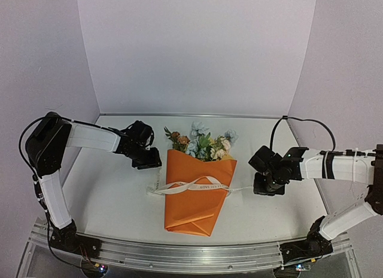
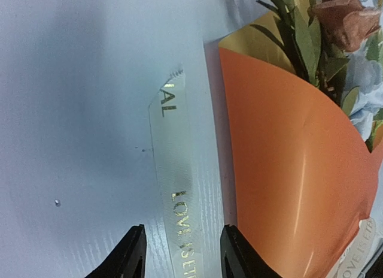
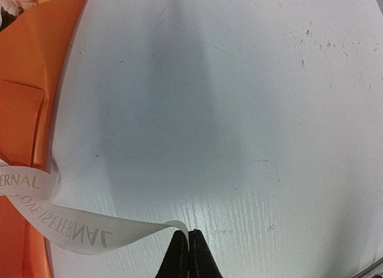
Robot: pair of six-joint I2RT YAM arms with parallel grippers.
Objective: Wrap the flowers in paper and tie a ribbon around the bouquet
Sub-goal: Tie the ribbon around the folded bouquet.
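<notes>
Though the top view hides it, the right gripper [image 3: 188,235] pinches the ribbon [image 3: 78,230]; the left gripper [image 2: 183,231] gapes astride it.

White table [image 1: 108,194]; pale lilac walls [image 1: 197,50] on three sides; soft light

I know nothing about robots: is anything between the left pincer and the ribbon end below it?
Nothing visible. The left pincer stands open over the ribbon, which lies uncovered on the table beside the bouquet.
</notes>
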